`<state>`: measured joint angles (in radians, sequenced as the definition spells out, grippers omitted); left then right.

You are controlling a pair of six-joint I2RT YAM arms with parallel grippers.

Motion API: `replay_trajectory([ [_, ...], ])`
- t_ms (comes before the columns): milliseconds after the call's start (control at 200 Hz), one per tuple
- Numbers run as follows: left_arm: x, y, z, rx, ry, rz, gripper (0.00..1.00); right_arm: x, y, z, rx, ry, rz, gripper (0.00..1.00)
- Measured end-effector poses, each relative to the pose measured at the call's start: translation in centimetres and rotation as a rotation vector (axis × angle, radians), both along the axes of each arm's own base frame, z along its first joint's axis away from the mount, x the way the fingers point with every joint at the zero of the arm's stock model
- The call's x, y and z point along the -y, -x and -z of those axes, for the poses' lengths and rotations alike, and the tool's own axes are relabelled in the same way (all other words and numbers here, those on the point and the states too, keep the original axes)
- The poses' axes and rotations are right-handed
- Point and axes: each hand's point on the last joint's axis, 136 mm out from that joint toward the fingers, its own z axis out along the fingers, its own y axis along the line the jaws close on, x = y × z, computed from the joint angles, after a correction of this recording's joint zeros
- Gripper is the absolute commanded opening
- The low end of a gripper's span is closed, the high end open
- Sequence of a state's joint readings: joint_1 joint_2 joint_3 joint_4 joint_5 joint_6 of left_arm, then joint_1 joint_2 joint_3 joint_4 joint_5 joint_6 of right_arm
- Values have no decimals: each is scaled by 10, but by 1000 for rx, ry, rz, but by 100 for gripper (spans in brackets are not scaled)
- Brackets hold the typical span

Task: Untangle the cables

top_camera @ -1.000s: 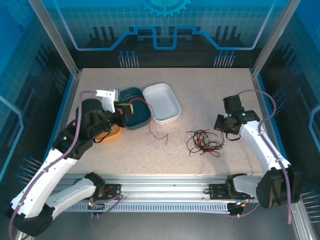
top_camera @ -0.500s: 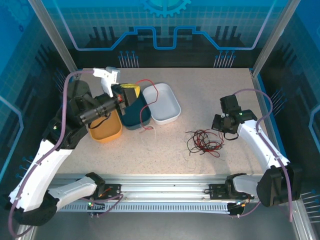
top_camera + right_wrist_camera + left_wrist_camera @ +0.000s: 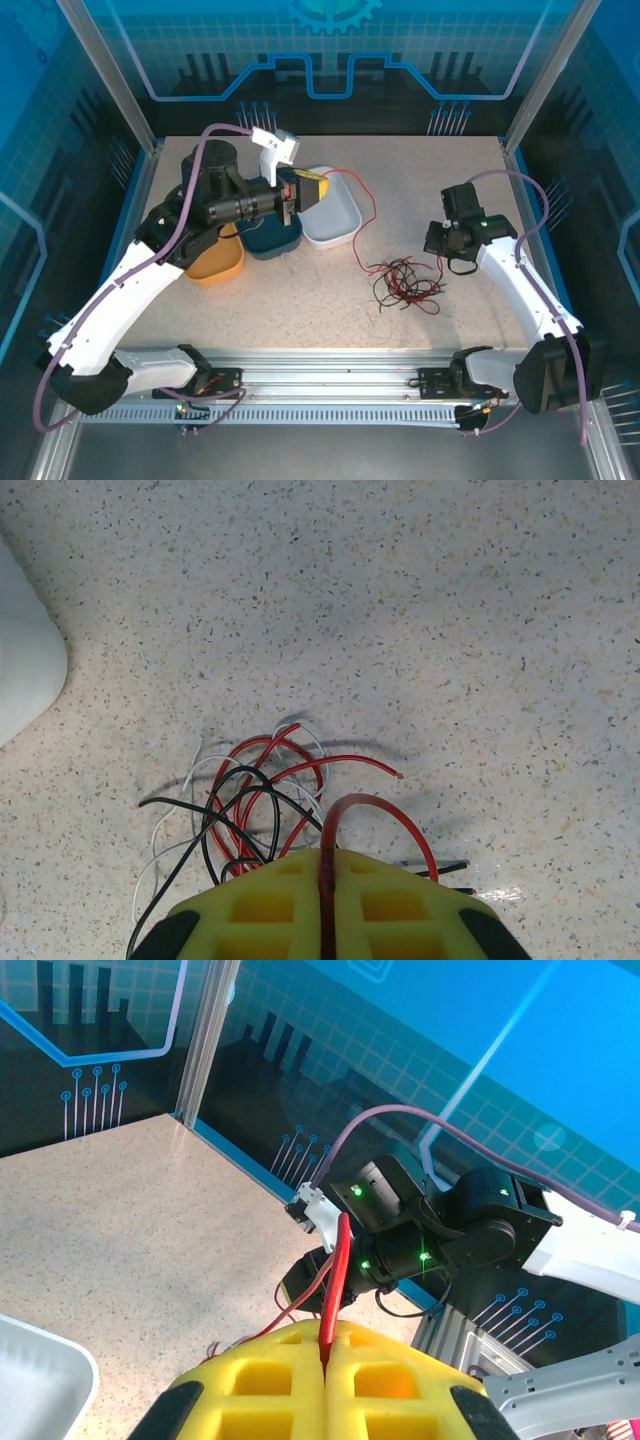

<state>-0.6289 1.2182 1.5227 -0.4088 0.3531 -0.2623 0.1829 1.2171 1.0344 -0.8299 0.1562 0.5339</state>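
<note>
Cables (image 3: 408,282) partly vanish beneath right claw (image 3: 322,865), clamped on a red strand (image 3: 360,798); left claw (image 3: 326,1335) likewise.

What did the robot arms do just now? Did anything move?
The left gripper, shut on a red cable, swung up and rightward from the teal tray to the white tray, dragging the cable along. The right gripper stayed beside the tangled pile, shut on a red strand. Trays and pile stayed put.

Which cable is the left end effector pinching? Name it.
The red cable, clamped in the left end effector; the black cable and white cable lie in the tangle.
</note>
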Motion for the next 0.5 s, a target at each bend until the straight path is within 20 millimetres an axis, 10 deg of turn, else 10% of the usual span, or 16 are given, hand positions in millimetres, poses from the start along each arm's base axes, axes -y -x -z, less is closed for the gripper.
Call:
replay_trajectory([
  [285,3,-26,-19,62,-15,-73,0,0,0,0,1,-1,0,7],
  [500,-5,-80,-30,131,-70,-220,0,-3,1,0,3,-5,-9,6],
])
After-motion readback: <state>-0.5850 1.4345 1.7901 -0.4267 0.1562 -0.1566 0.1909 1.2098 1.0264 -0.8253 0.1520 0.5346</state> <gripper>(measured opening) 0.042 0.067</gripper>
